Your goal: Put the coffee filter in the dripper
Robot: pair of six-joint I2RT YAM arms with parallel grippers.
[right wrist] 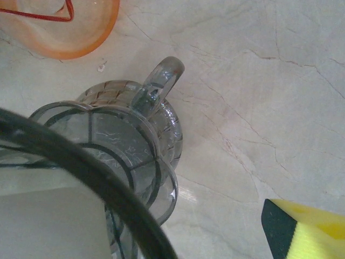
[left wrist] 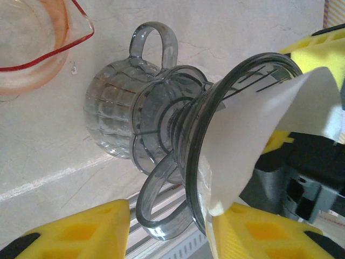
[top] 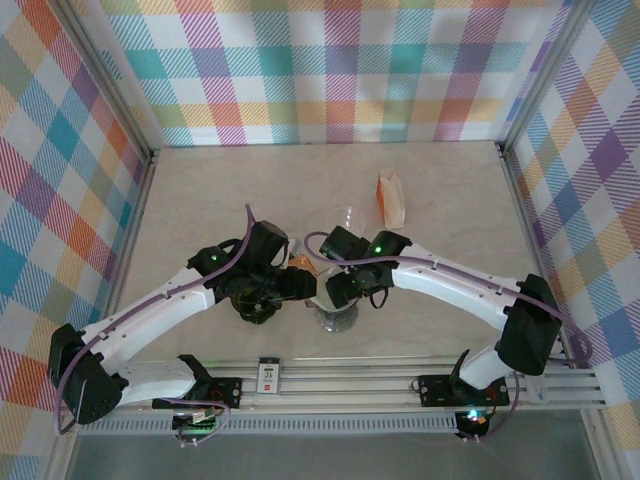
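The far half of the desk (top: 230, 190) lies open, save a clear cup (top: 350, 218) and an orange packet (top: 391, 198) right of centre. Mid-desk is crowded. Both arms meet over the dripper (left wrist: 188, 124): the left claw (left wrist: 167, 224) straddles its handle and rim, and the right claw (top: 334, 289) stands spread at the paper filter (left wrist: 259, 140) covering its mouth. An orange-tinted jug (left wrist: 32, 54) stands near the glass server (left wrist: 108, 118), leaving a strip of bare desk between them.

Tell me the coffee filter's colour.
The coffee filter is white; left wrist view shows it best.
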